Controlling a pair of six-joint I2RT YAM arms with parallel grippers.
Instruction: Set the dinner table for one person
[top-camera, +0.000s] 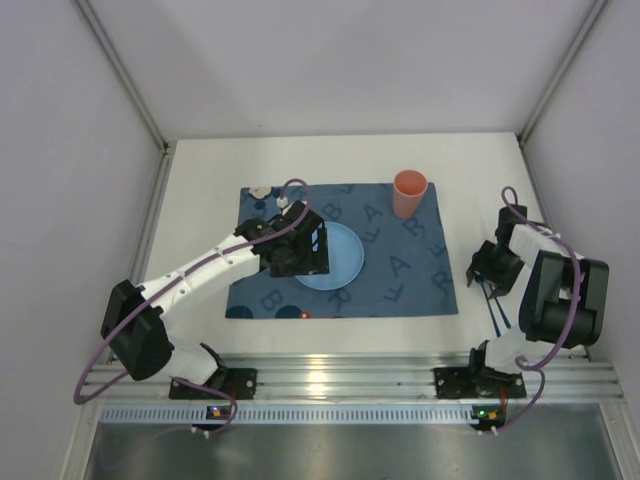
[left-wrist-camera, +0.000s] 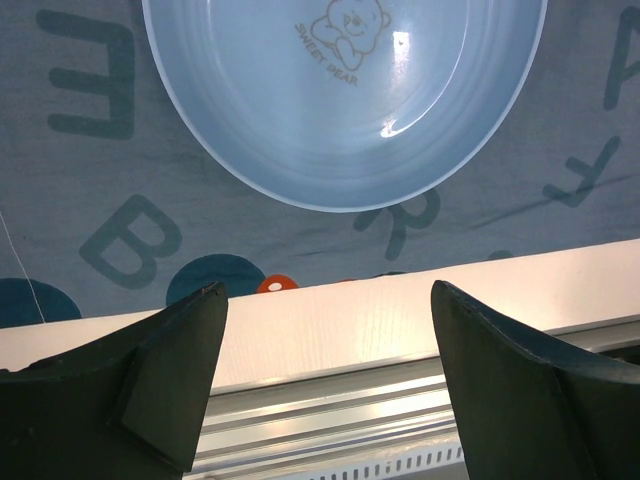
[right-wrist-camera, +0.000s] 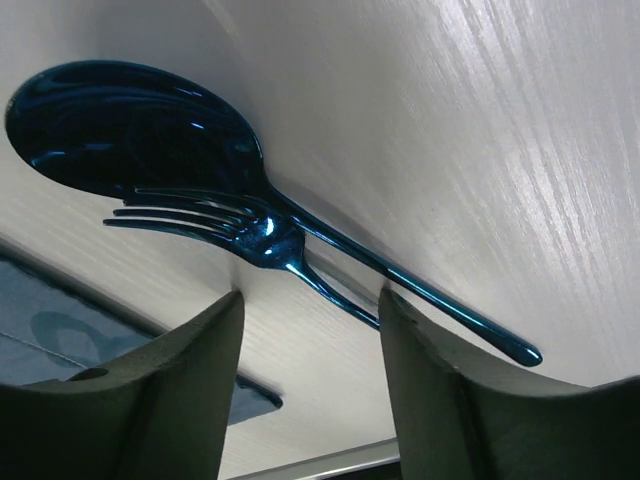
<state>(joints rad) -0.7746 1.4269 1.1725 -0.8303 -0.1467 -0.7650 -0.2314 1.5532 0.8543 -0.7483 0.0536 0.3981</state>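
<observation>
The white dinner table (top-camera: 200, 215) carries a dark blue lettered mat (top-camera: 400, 270). A light blue plate (top-camera: 335, 257) lies at the mat's middle, and a salmon cup (top-camera: 409, 193) stands upright at its back right. My left gripper (top-camera: 300, 258) hovers over the plate's left part, open and empty; the plate (left-wrist-camera: 340, 90) fills the top of the left wrist view. My right gripper (top-camera: 483, 272) is low over the bare table right of the mat, open. A shiny blue spoon (right-wrist-camera: 130, 130) and fork (right-wrist-camera: 200, 218) lie just ahead of it; the fork's handle runs between its fingers (right-wrist-camera: 200, 380).
An aluminium rail (top-camera: 330, 380) runs along the table's near edge. White enclosure walls stand left, right and behind. A small pale figure is printed at the mat's back left corner. The mat's corner (right-wrist-camera: 60, 330) shows left of my right fingers.
</observation>
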